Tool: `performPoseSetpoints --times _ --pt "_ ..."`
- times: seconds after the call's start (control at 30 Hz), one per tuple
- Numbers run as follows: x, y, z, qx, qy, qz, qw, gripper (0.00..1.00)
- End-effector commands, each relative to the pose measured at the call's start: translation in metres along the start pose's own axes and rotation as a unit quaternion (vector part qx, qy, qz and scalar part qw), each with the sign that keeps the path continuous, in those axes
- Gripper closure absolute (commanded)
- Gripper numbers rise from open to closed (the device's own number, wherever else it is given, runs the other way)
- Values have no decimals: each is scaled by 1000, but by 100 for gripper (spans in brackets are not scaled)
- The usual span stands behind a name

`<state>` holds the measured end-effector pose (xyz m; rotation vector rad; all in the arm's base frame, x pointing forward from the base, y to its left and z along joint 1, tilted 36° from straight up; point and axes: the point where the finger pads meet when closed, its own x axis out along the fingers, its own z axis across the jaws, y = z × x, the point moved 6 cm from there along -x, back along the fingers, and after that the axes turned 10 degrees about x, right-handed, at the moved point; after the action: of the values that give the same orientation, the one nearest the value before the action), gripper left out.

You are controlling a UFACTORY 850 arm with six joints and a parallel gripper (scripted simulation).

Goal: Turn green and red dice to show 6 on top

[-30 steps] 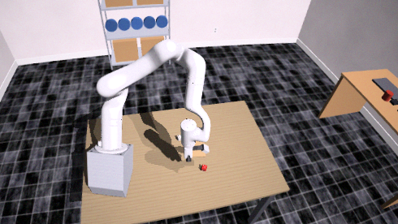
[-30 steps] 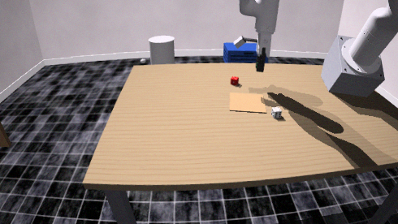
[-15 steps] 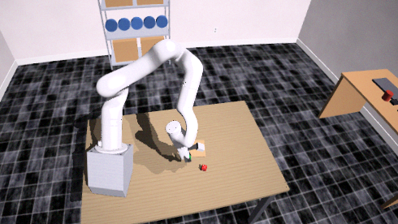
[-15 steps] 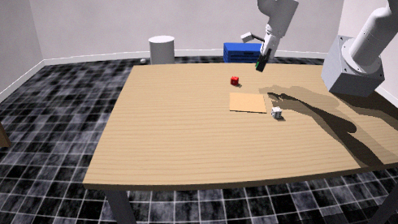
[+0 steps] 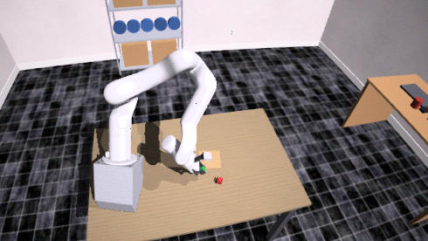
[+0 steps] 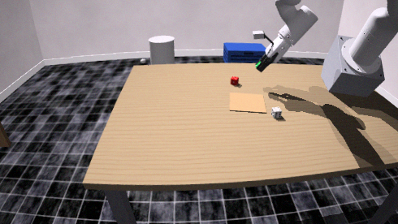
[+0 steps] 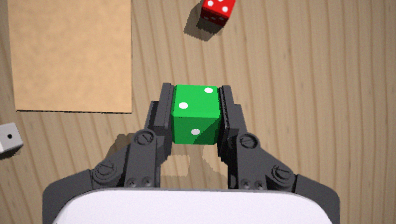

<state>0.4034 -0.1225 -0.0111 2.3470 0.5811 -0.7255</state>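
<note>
My gripper (image 5: 200, 170) (image 6: 261, 66) (image 7: 195, 100) is shut on the green die (image 5: 203, 168) (image 6: 257, 65) (image 7: 196, 115) and holds it tilted in the air above the table. In the wrist view the die shows a two-pip face and, below it, a one-pip face. The red die (image 5: 219, 180) (image 6: 235, 81) (image 7: 218, 9) lies on the table off the mat; its top count is unclear. The tan mat (image 5: 216, 162) (image 6: 248, 102) (image 7: 72, 55) lies flat with no die on it. The white die (image 6: 276, 113) (image 7: 9, 138) sits on the table beside a mat corner.
The wooden table (image 5: 253, 144) (image 6: 175, 134) carries the robot's grey base (image 5: 117, 185) (image 6: 349, 71) at one end. The wrist camera (image 5: 207, 155) (image 6: 258, 35) sticks out beside the gripper. The arm's shadow falls near the mat and the white die.
</note>
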Motion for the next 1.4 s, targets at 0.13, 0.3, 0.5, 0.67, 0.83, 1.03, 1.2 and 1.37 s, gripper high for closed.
performPoseSetpoints --times 0.13,0.3,0.5,0.67,0.83,1.03,1.2,1.37 --pt "4 -18 1 1 26 132 991 73" --pt "5 -23 2 1 32 169 985 73" --pt "7 -29 3 0 41 218 975 73" --pt "7 -30 3 0 41 220 975 73" --pt "8 -31 3 0 41 220 975 73" --pt "16 -37 4 0 41 220 975 73" --pt "28 -46 6 0 41 220 975 73" --pt "37 -52 7 0 41 220 975 73"
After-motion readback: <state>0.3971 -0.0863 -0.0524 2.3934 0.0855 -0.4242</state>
